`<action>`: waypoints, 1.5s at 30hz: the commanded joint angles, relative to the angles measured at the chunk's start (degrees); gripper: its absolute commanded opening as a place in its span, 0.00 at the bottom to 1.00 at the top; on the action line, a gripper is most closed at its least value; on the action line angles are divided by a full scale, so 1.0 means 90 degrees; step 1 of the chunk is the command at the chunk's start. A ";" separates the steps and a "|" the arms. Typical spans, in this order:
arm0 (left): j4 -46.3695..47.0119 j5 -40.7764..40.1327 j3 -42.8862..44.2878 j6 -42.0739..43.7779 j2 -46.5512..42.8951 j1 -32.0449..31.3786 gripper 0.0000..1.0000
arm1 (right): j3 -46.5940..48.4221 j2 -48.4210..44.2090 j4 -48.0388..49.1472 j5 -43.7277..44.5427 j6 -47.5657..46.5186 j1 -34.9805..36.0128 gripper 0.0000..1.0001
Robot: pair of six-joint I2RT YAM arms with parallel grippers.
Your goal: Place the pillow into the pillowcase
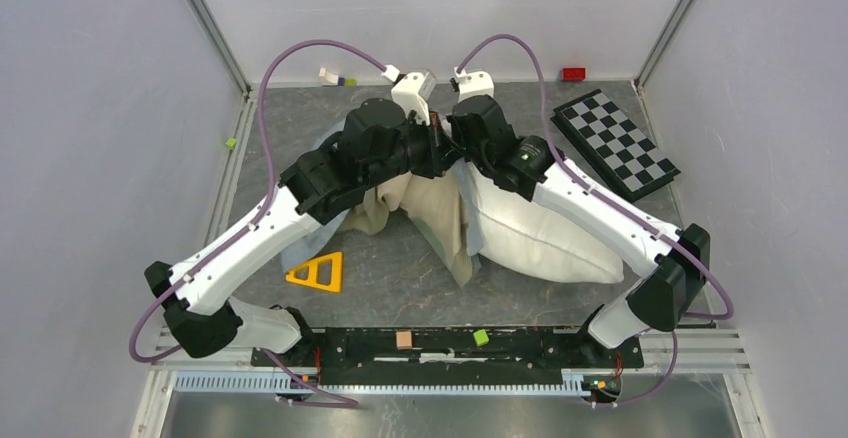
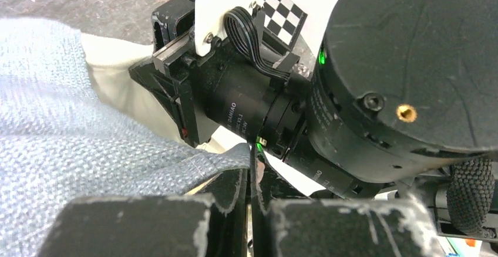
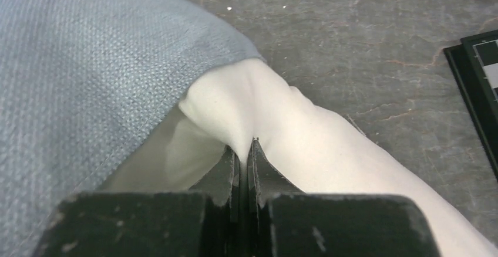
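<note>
The white pillow [image 1: 540,233] lies on the table's right half, its far corner at the pillowcase's mouth. The pillowcase [image 1: 425,213] hangs bunched in the middle, beige inside and blue-grey outside. My left gripper [image 2: 251,163] is shut on the pillowcase's blue-grey hem [image 2: 194,166]. My right gripper [image 3: 245,157] is shut on a pinch of the pillow [image 3: 258,110], right beside the blue-grey pillowcase [image 3: 76,75], whose edge lies over the pillow corner. Both grippers meet at the table's far middle [image 1: 440,143], hidden under the wrists in the top view.
A black-and-white checkered board [image 1: 615,143] lies at the far right. A yellow triangle [image 1: 318,272] lies near the left arm. Small blocks sit by the walls: red [image 1: 573,73], green [image 1: 230,143]. The right arm's wrist [image 2: 405,75] is close in front of the left wrist camera.
</note>
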 commanded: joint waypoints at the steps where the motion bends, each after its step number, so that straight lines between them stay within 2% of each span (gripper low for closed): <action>1: 0.0070 0.0508 0.0812 -0.0140 0.0346 0.0482 0.02 | 0.0960 -0.0130 0.0220 -0.0086 -0.0247 0.0060 0.00; 3: -0.0121 0.0846 0.1130 -0.0327 0.0596 0.0745 0.02 | 0.1778 0.0515 -0.0242 -0.0844 -0.0428 -0.0312 0.00; 4: -0.0199 0.0837 0.1260 -0.0365 0.0669 0.0800 0.02 | 0.2079 0.0739 -0.0316 -0.1483 -0.0472 -0.0529 0.00; 6: -0.0500 0.0790 0.1519 -0.0460 0.0898 0.0978 0.02 | 0.2430 0.1045 -0.0373 -0.2108 -0.0684 -0.0800 0.02; 8: -0.0809 0.0714 0.1642 -0.0680 0.1084 0.1180 0.03 | 0.2523 0.1017 -0.0320 -0.2264 -0.0967 -0.0812 0.28; 9: -0.0878 0.0709 0.1602 -0.0797 0.1125 0.1284 0.02 | 0.2499 0.0945 -0.0279 -0.2326 -0.1097 -0.0811 0.51; 10: -0.0927 0.0694 0.1553 -0.0928 0.1154 0.1383 0.02 | 0.2476 0.0845 -0.0255 -0.2343 -0.1214 -0.0811 0.69; 12: -0.1033 0.0649 0.1516 -0.1105 0.1202 0.1518 0.02 | 0.2384 0.0579 -0.0251 -0.2264 -0.1375 -0.0811 0.83; 16: -0.1178 0.0571 0.1632 -0.1283 0.1308 0.1659 0.02 | 0.1835 -0.0276 -0.0307 -0.2110 -0.1723 -0.0803 0.98; 20: -0.1209 0.0456 0.1691 -0.1318 0.1359 0.1679 0.02 | 0.0724 -0.1396 -0.0364 -0.1968 -0.2237 -0.0656 0.98; 24: -0.1237 0.0436 0.1686 -0.1333 0.1387 0.1705 0.02 | -0.0857 -0.2682 -0.0328 -0.1784 -0.2728 -0.0519 0.98; 29: -0.1216 0.0534 0.1665 -0.1386 0.1473 0.1719 0.02 | -0.1726 -0.3700 -0.0232 -0.1487 -0.2726 -0.0499 0.98; 34: -0.1187 0.0524 0.1628 -0.1411 0.1462 0.1724 0.02 | -0.1554 -0.3554 -0.1015 -0.1505 -0.2867 -0.0485 0.98; 37: -0.1202 0.0494 0.1642 -0.1371 0.1433 0.1719 0.02 | -0.1963 -0.3493 -0.1390 -0.1634 -0.3016 -0.0287 0.98; 41: -0.1191 0.0531 0.1644 -0.1372 0.1457 0.1714 0.02 | -0.2531 -0.3398 -0.1464 -0.1011 -0.2867 0.0590 0.98; 45: -0.1198 0.0581 0.1671 -0.1321 0.1436 0.1719 0.03 | -0.2919 -0.3157 -0.1272 -0.0456 -0.2800 0.0875 0.98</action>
